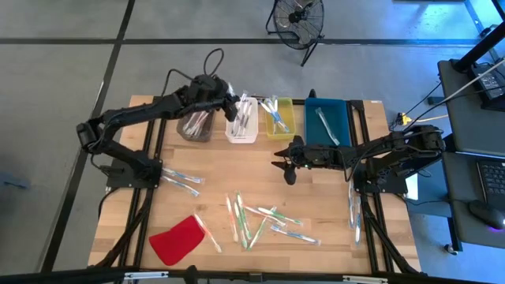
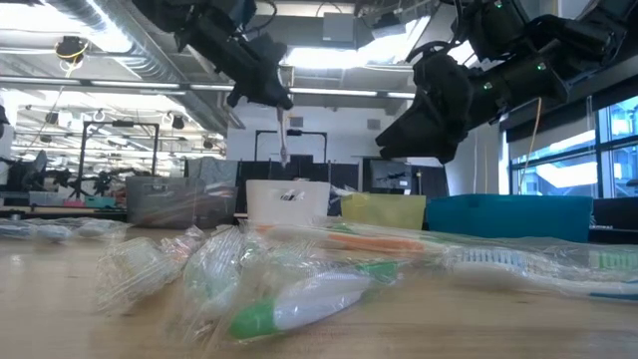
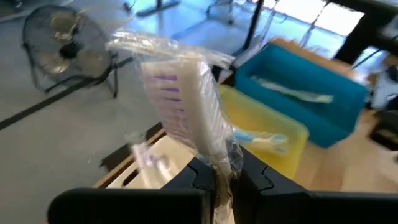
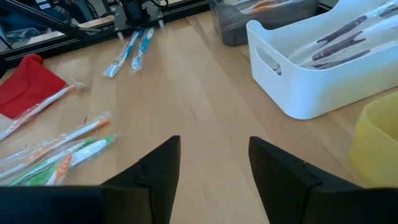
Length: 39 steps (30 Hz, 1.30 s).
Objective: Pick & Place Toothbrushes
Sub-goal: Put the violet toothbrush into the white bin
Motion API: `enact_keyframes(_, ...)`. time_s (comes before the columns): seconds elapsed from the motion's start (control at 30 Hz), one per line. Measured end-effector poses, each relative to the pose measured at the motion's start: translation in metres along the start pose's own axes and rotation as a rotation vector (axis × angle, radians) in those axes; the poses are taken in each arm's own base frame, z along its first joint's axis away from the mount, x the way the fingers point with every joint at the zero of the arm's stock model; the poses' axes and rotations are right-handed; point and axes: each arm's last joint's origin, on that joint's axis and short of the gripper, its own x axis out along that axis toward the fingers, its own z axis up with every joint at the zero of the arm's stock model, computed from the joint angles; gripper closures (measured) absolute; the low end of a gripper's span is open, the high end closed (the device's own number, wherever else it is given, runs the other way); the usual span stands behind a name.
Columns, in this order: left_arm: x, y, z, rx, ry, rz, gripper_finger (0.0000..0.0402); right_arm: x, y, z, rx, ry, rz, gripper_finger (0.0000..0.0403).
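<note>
Left tool (image 3: 217, 180): pinching a wrapped purple toothbrush (image 3: 183, 102) above the white bin (image 1: 241, 126), worktop's 12 o'clock.
Right tool (image 4: 211, 168): spread, empty, mid-worktop.
Loose toothbrushes (image 1: 264, 221): 6 o'clock.

My left jaws held one wrapped toothbrush (image 3: 186, 99), white with purple bristles, upright above the white bin (image 1: 241, 130). Other wrapped toothbrushes (image 1: 264, 221) lay scattered flat on the desk (image 1: 237, 170); several rested in bins.

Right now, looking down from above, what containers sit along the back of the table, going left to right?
Grey bin → white bin → yellow bin → blue bin.
</note>
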Motion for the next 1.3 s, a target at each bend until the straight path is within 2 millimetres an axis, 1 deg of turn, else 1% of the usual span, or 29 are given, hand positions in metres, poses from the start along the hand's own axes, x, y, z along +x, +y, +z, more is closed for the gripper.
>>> enact_keyframes(0.2, 0.021, 0.006, 0.005, -0.014, 0.099, 0.054, 0.0385, 0.0, 0.0, 0.0, 0.002, 0.002, -0.001, 0.0223)
enact_keyframes(0.4, 0.039, 0.014, 0.013, -0.052, 0.254, 0.104, 0.0385, 0.0, 0.0, -0.001, 0.001, 0.014, -0.004, 0.023)
enact_keyframes(0.57, 0.057, 0.014, 0.016, -0.081, 0.318, 0.101, 0.0384, 0.0, 0.0, -0.001, 0.001, 0.014, -0.004, 0.0234)
enact_keyframes(0.73, 0.08, 0.014, 0.008, -0.093, 0.377, 0.059, 0.0384, 0.0, 0.0, -0.002, 0.002, 0.014, -0.004, 0.0239)
enact_keyframes(0.8, 0.086, 0.014, 0.004, -0.094, 0.399, 0.059, 0.0384, 0.0, 0.0, -0.002, 0.004, 0.016, -0.004, 0.0241)
enact_keyframes(0.93, 0.093, 0.015, 0.0, -0.104, 0.42, 0.069, 0.0384, 0.0, -0.001, -0.003, 0.002, 0.026, -0.008, 0.0245)
enact_keyframes(1.13, 0.097, 0.02, -0.005, -0.128, 0.438, 0.084, 0.0384, 0.0, -0.001, -0.003, 0.002, 0.028, -0.009, 0.025)
enact_keyframes(1.3, 0.104, 0.022, -0.012, -0.139, 0.468, 0.094, 0.0384, 0.0, -0.001, -0.003, 0.002, 0.028, -0.009, 0.0246)
